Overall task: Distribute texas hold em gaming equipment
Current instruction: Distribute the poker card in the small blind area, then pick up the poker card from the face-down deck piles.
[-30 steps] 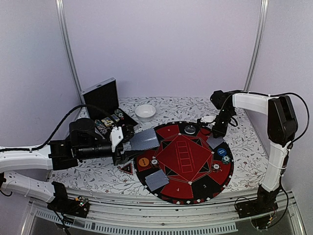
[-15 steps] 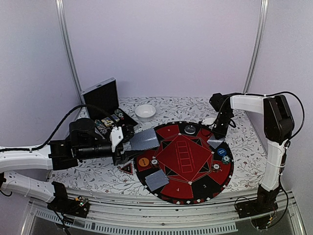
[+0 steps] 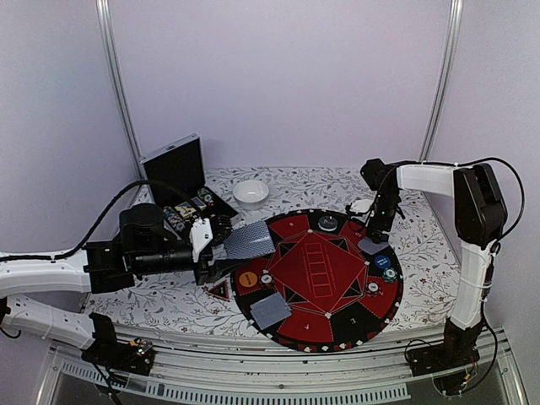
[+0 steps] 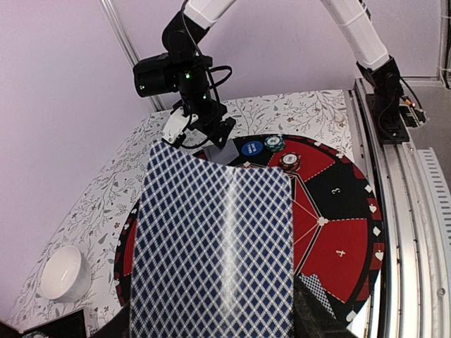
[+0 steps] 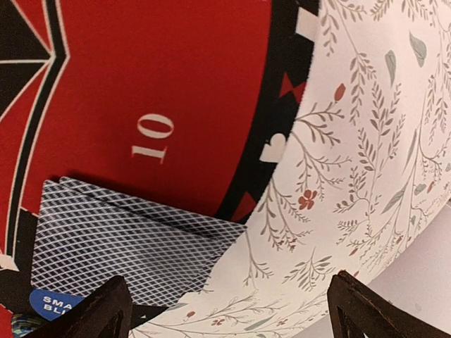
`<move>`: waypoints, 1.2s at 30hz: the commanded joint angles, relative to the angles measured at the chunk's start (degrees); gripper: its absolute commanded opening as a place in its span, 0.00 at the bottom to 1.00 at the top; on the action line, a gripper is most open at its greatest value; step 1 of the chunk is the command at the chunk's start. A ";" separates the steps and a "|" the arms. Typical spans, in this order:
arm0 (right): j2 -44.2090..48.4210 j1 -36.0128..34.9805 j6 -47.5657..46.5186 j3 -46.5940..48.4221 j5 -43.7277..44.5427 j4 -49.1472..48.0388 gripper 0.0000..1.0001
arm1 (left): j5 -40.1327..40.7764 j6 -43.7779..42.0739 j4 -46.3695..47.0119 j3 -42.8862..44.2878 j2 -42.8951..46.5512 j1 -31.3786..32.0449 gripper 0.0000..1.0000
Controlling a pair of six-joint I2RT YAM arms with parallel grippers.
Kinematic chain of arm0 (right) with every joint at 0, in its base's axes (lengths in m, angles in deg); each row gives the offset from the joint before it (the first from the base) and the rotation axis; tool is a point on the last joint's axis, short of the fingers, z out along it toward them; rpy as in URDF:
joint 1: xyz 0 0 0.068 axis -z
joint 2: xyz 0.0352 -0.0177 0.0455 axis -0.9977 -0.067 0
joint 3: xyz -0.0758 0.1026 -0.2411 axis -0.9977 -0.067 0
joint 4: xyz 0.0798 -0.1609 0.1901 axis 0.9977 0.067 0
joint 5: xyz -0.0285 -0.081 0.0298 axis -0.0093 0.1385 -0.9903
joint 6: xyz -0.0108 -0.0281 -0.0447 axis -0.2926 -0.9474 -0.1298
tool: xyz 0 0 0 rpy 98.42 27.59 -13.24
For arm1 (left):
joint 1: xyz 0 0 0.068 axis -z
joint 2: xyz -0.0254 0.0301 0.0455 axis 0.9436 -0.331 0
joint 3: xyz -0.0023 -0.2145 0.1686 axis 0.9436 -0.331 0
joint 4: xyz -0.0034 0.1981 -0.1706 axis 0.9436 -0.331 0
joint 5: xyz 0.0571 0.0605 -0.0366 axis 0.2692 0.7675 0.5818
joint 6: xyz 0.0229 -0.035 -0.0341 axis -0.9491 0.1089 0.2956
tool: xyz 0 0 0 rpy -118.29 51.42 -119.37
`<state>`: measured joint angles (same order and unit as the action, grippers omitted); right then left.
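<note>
My left gripper [image 3: 217, 245] is shut on a deck of playing cards [image 4: 211, 239] with checked blue backs, held flat over the left rim of the round mat [image 3: 337, 325]. The deck [image 3: 249, 243] fills the lower middle of the left wrist view. My right gripper [image 5: 232, 313] stands open just above a small pile of cards [image 5: 120, 239] lying on the mat's right edge, with nothing between its fingers. Another card pile [image 3: 272, 310] lies at the mat's near left. An orange button [image 3: 247, 278], a blue button [image 3: 384, 261] and striped chips [image 3: 372, 288] rest on the mat.
An open black-lined case [image 3: 181, 181] with more chips stands at the back left. A white bowl [image 3: 251, 192] sits behind the mat. The flowered tablecloth [image 5: 366, 176] surrounds the mat, and frame posts rise at both back corners.
My right gripper has opened and let go of the cards on the mat's right edge. The left arm and its deck have not moved.
</note>
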<state>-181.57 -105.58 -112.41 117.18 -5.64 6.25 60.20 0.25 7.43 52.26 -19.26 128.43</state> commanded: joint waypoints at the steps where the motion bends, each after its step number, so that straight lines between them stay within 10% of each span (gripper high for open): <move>1: 3.83 0.29 1.25 -0.08 5.22 -6.84 0.99 | -0.43 -0.02 1.66 1.45 0.62 0.68 0.53; 11: 25.38 -7.54 -7.45 -10.35 16.50 -49.46 0.99 | -0.39 -0.38 1.64 1.36 0.72 0.71 0.53; 17: 32.40 -11.60 17.58 0.23 -9.48 -33.04 0.99 | 0.04 -0.71 1.70 1.19 0.92 0.74 0.53; 23: 38.71 -13.42 44.02 -10.49 -44.29 -42.52 0.99 | 0.66 -0.92 1.82 1.10 0.87 0.78 0.53; 36: 30.79 -33.89 53.65 -18.05 -44.90 -46.63 0.99 | 1.16 -0.97 2.10 0.93 0.73 0.73 0.53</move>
<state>-148.31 -137.53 -62.60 98.58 -48.63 -38.38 60.85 -0.21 7.45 52.26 -19.24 128.45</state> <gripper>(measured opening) 0.989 0.534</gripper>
